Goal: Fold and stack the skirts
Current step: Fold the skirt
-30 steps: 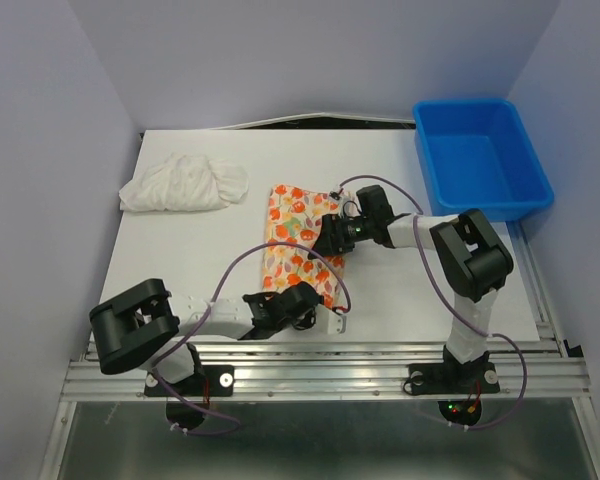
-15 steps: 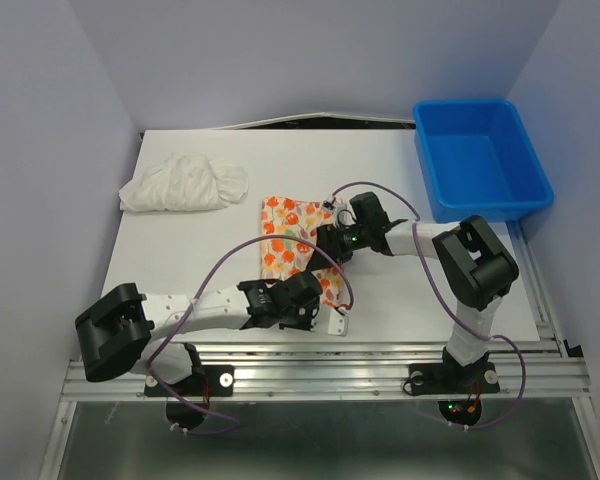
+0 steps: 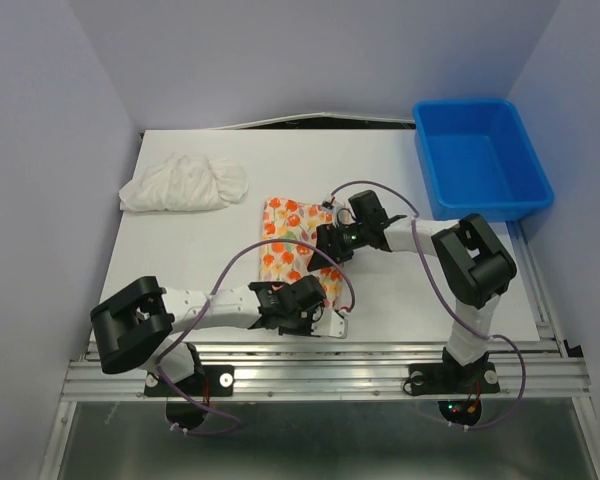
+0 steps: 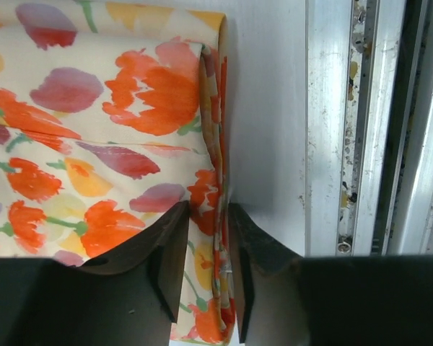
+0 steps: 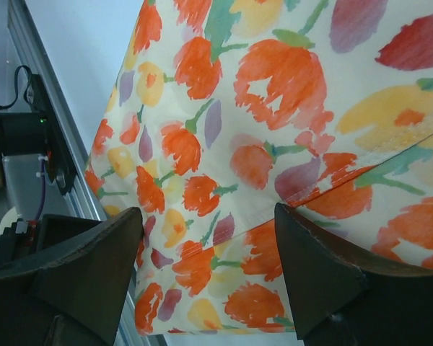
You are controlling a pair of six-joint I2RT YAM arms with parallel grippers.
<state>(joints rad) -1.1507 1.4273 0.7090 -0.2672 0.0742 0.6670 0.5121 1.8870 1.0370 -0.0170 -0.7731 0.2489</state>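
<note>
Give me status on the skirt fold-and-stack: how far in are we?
Early. Done: the printed skirt lies flat and looks doubled over once, judging by the layered edge in the wrist views. In hand: the left gripper is slightly open around its near edge; the right gripper hangs open over its far part. Left: finish that fold, fold the white skirt, bunched far left, then stack.
</note>
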